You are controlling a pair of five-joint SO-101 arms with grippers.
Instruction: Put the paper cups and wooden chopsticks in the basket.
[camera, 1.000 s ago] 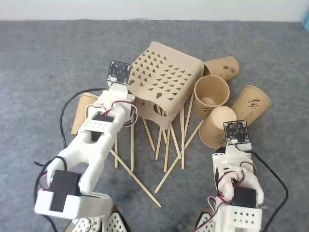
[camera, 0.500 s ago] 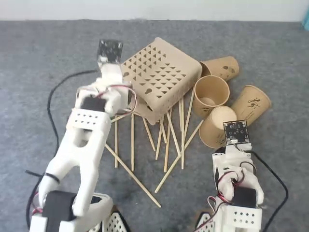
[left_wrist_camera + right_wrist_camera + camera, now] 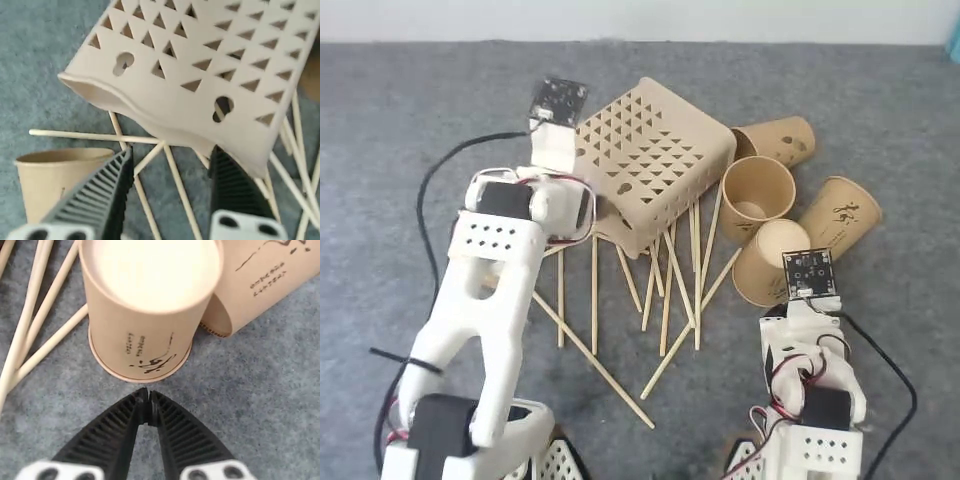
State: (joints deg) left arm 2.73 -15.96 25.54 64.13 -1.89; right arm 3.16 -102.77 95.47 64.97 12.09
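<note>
1. The high view gives the whole layout. A tan basket (image 3: 655,160) with triangle holes lies tipped over on grey carpet (image 3: 400,120). It rests on loose chopsticks (image 3: 665,300) that fan out from under it toward the two arms.
2. Four cups (image 3: 757,200) cluster just beside the basket, on the right arm's side. One stands open end up and two lie on their sides.
3. In the left wrist view, the left claw (image 3: 171,157) is spread wide and holds nothing. The basket's wavy rim hangs just ahead of the tips, spanning the gap between the fingers. I cannot tell whether either finger touches it.
4. That close view adds a fifth cup (image 3: 55,185) on the carpet, just outside one finger. Chopsticks cross beneath the gap, one running from the cup side under the basket.
5. In the right wrist view, the right claw (image 3: 147,396) is pressed together with nothing between its tips. The nearest cup (image 3: 150,315) stands just ahead of them, flat closed end up. A thin strip of carpet lies between the cup and the tips.
6. A tipped cup (image 3: 265,285) lies on its side against the far side of the nearest cup. Several chopsticks slant off to one side of the claw.
</note>
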